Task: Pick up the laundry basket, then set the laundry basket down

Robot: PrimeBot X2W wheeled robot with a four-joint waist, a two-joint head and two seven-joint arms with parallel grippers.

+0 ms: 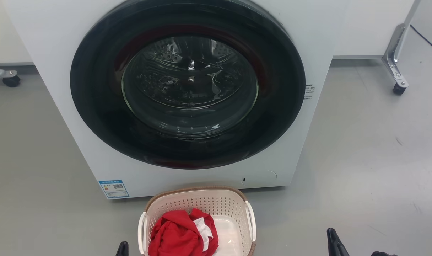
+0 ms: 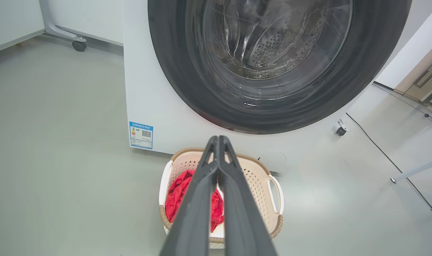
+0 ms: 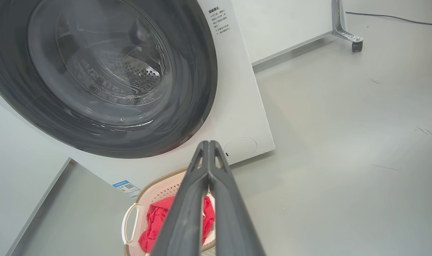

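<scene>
Head view: laundry basket stands upright on the grey floor, at the near foot of a white washing machine, roughly below the middle of the round dark door, which is closed. The basket's far rim sits just beside the machine's base; whether they touch cannot be told. A crumpled red garment with a white patch lies inside, toward the basket's left half, with bare basket bottom to its right. White side handles are at the left and right walls. A blue label is stuck low on the machine's front, left of the basket. A caster on a metal leg stands far right. One dark fingertip shows at the bottom edge just left of the basket, another well to its right; both are clear of the basket. Left wrist view: left gripper has both fingers pressed together to the tips, nothing between them, held above the basket and apart from it. Right wrist view: right gripper likewise has its fingers pressed flat together and empty, with the basket below and to the left.
</scene>
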